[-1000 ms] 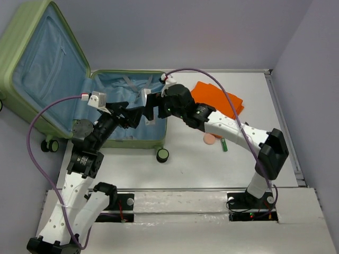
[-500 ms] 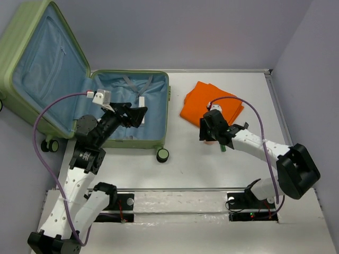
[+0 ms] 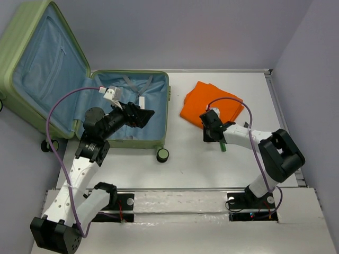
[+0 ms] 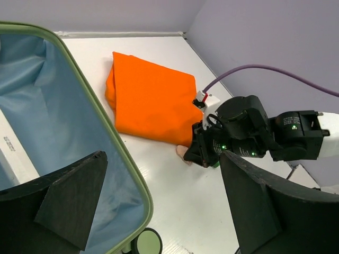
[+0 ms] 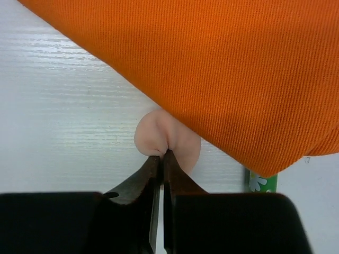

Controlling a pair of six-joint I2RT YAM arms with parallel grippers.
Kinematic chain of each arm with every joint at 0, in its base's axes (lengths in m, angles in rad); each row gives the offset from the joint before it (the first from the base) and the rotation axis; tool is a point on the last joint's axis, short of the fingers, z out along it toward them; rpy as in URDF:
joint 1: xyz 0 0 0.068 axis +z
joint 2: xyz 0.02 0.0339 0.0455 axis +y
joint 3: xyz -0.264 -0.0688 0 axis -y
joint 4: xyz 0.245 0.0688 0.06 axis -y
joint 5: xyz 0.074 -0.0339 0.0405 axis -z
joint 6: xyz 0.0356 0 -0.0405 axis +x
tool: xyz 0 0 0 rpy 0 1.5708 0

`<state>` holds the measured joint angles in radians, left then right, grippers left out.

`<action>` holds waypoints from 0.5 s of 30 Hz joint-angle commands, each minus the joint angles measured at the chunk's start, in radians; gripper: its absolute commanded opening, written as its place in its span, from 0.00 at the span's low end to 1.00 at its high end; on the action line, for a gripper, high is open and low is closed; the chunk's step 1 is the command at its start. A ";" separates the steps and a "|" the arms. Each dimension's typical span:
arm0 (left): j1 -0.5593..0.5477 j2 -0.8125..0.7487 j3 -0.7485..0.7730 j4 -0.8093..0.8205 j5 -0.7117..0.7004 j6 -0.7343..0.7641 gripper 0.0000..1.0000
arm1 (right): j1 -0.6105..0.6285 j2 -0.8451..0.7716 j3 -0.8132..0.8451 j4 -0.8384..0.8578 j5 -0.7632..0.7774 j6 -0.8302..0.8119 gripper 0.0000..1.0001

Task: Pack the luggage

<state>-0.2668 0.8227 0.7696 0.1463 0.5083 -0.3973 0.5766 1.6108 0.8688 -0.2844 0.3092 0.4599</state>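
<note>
**Twin arms: white link shells, black joints**
The left arm (image 3: 74,182) and right arm (image 3: 241,136) each combine glossy white link shells with black cylindrical joint housings. A purple cable (image 4: 265,67) loops out from each wrist; on the right wrist it ends in a small white connector block (image 4: 204,99) with a red tab. Small green indicator lights (image 4: 223,147) glow on the right wrist housing. The fingers (image 4: 71,193) are matte black wedges.
</note>
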 commanded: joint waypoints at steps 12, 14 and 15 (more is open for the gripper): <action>0.035 -0.063 0.040 0.042 -0.036 0.000 0.99 | 0.247 0.010 0.593 0.189 -0.532 0.034 0.62; 0.035 -0.079 0.045 0.019 -0.091 0.009 0.99 | 0.247 0.046 0.619 0.166 -0.475 0.046 0.93; 0.035 -0.088 0.046 0.013 -0.103 0.015 0.99 | 0.214 0.043 0.601 0.160 -0.444 0.054 0.98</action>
<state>-0.2375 0.7780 0.7696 0.1486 0.4690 -0.4042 0.8143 1.5963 1.4559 -0.1181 -0.1040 0.4782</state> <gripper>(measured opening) 0.989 0.867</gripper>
